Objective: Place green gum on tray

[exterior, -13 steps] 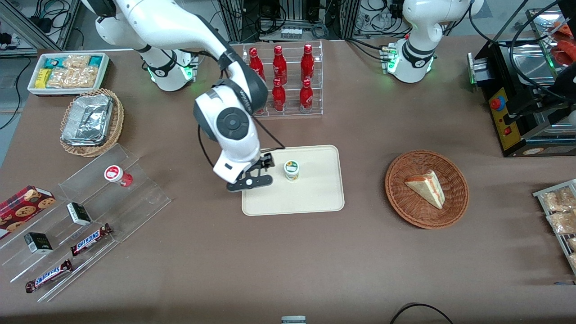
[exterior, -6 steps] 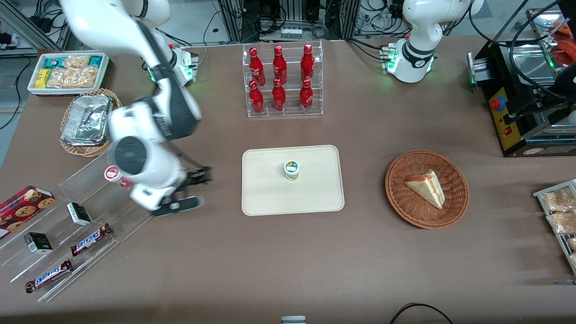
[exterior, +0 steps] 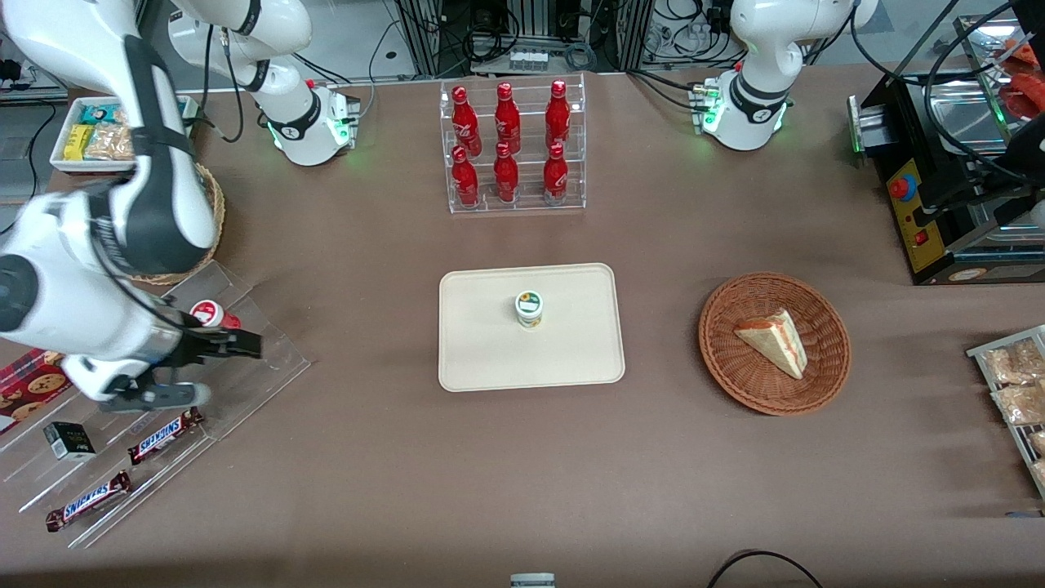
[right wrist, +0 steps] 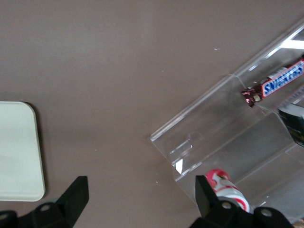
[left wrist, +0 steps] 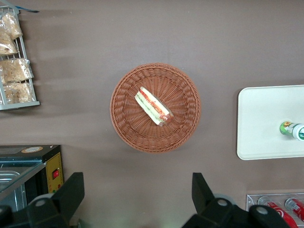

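The small round white bottle of green gum point(exterior: 530, 309), with its green-rimmed lid and green-yellow label, stands upright on the large flat cream-beige plastic tray point(exterior: 571, 359), near the tray's middle, with nothing touching it. In the left wrist view the same bottle point(left wrist: 292, 130) shows on the tray point(left wrist: 261, 123). The tray lies on the brown surface point(exterior: 408, 457) between the clear acrylic rack of red bottles point(exterior: 510, 147) and the front camera, with a round brown wicker basket point(exterior: 824, 376) holding a wedge of sandwich point(exterior: 771, 341) toward the parked arm's end

The right arm's gripper point(exterior: 237, 346) hangs well apart from the tray, toward the working arm's end, over the clear acrylic stepped stand point(exterior: 269, 359) and just beside the like bottle with the red lid point(exterior: 208, 315). Its jaws are released, spread wide in the right wrist view point(right wrist: 142, 195), with nothing between them; the red-lidded bottle point(right wrist: 227, 188), a corner of the tray point(right wrist: 19, 152) and a Snickers bar point(right wrist: 280, 81) on the stand point(right wrist: 213, 128) also show there
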{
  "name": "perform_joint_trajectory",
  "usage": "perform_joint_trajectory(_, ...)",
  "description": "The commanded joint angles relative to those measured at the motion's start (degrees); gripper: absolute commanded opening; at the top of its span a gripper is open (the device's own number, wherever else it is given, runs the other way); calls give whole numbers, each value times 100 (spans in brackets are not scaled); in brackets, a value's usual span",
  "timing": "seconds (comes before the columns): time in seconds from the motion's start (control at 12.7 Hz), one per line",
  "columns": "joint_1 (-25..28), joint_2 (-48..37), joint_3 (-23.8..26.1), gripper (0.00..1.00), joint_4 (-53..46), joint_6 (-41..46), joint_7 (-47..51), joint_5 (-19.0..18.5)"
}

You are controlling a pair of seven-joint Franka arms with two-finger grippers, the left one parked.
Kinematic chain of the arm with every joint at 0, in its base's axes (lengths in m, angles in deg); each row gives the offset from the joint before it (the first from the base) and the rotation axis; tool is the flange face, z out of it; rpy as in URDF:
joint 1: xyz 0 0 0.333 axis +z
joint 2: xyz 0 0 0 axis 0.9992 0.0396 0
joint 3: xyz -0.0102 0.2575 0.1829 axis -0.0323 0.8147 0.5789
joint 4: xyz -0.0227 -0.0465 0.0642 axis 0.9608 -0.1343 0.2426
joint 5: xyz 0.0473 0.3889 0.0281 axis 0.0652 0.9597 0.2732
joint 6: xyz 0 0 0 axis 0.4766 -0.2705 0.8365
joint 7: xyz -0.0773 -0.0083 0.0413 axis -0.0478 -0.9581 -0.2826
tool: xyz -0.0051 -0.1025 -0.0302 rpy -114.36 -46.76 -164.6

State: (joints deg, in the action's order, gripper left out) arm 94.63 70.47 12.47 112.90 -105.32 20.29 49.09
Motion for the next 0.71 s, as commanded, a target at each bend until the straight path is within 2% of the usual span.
perform_joint_trajectory(0.0,-626,-801,491,100,826,-154,-27,-12)
perform_joint_trajectory(0.24,-883,-1188,545,100,907,195,-385,-30)
perform_joint_trajectory(0.39,-936,-1452,545,100,880,617,-422,-248)
perform_joint_trajectory(0.63,-963,-1655,536,100,810,1146,-396,-267)
